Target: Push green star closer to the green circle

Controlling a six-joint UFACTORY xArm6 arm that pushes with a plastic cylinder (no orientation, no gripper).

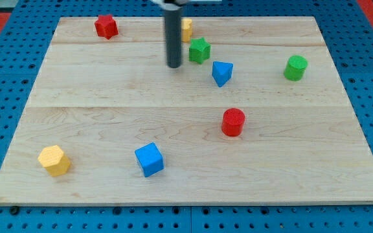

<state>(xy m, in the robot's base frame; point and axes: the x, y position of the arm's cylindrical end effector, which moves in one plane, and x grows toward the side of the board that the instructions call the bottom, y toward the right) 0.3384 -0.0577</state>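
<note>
No brand, label or writing can be read on any of the things in view.

The small green star-shaped block [199, 50] is a chunky, matte piece with blunt points. It lies flat near the top of the pale, grained wooden bench [109, 110], at about twelve o'clock from the board's middle. My tip [173, 65] — the lower end of a straight, smooth dark rod — stands just beside the star at its eight o'clock, close but with a sliver of wood showing between them. There is no gripper on this arm, so nothing is held.

The green cylinder-shaped circle block [296, 67] sits well apart from the star, at roughly its three o'clock, near the view's right. Between them, just at the star's five o'clock, lies a blue wedge-like block [222, 72]. A yellow block [186, 29], partly hidden behind the rod, sits at the star's eleven o'clock.

A red star-shaped block [107, 26] lies at the top left, a red cylinder block [233, 122] near the centre right, a blue cube [149, 159] and a yellow hexagonal block [54, 160] toward the bottom left. The bench rests on a blue perforated panel [5, 84].
</note>
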